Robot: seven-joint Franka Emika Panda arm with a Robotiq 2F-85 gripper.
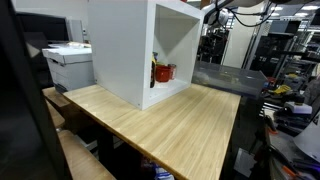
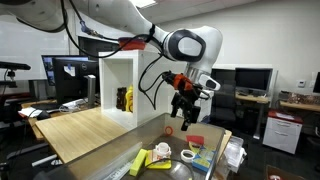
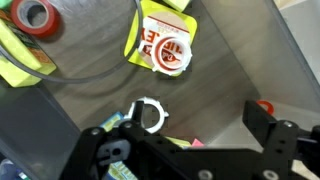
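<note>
In an exterior view, the wooden table (image 1: 170,120) and the white cabinet (image 1: 120,50) filled the picture. Only a piece of the arm showed at the top edge, so the gripper could not be judged there.

In an exterior view, the gripper (image 2: 181,122) hung above the grey bin (image 2: 150,135), pointing down. Its jaws stood apart and it held nothing. Small things lay below it and a little beyond it.

In the wrist view, the gripper (image 3: 190,138) had its fingers spread wide. The white ring (image 3: 148,113) lay flat under it, nearer to one finger, and nothing touched it. Ahead of the fingers, a roll with red print (image 3: 170,52) rested on a yellow sheet (image 3: 135,42), probably just put down there. A red tape roll (image 3: 35,14) lay well apart, to the side.
</note>
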